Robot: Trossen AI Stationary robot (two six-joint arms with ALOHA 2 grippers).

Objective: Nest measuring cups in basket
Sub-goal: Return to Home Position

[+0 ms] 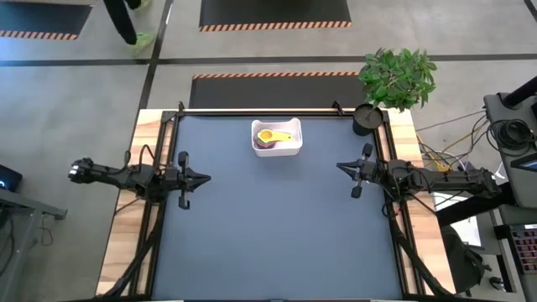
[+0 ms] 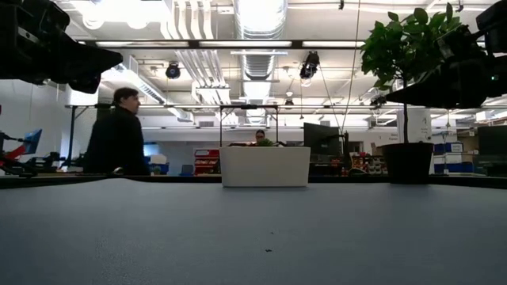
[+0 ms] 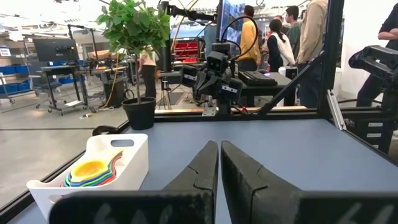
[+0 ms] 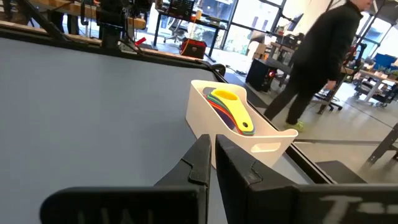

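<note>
This is a large open robotics lab. Exposed ducts and strip lights cross a high ceiling, and hazard-striped mats lie on the concrete floor. Beyond the dark-topped bench with its two mounted arms stand monitors, cabled workstations and several people.

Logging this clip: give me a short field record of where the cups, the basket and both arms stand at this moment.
cups: nested in one stack, yellow on top, inside the basket
basket: white, upright, by the far edge of the table, near its middle
left pincer: shut, empty, at the table's left side, apart from the basket
right pincer: shut, empty, at the table's right side, apart from the basket
potted plant: at the far right corner
task state: cups appear nested in the basket
</note>
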